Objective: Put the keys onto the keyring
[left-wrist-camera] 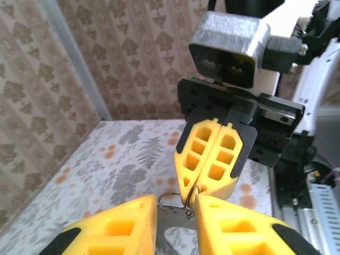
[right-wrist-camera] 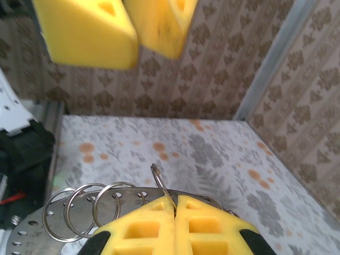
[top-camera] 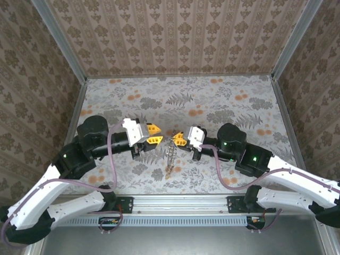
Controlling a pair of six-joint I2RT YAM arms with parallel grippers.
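On the left, my left claw (top-camera: pixel 154 134) hung over the table (top-camera: pixel 223 101) with its yellow fingers (left-wrist-camera: pixel 117 228) a little way apart, holding nothing. In the middle was the keyring (top-camera: pixel 170 159), a flat silver plate with wire rings along its edge that hung down from the right claw toward the table, with its brass end (top-camera: pixel 168 173) lowest and nearest to me. A small wire loop (left-wrist-camera: pixel 169 200) at its top sat right by the gap between my left fingers. On the right, my right claw (top-camera: pixel 178 139) was squeezed tight on that loop, and more wire loops (right-wrist-camera: pixel 85 210) showed just below it. I thought the plate was light and stiff, so it would swing but not sag. The loop looked stiff, thin and slippery. I thought the best place to grab was the loop itself, close beside the right claw, so a key could slide on
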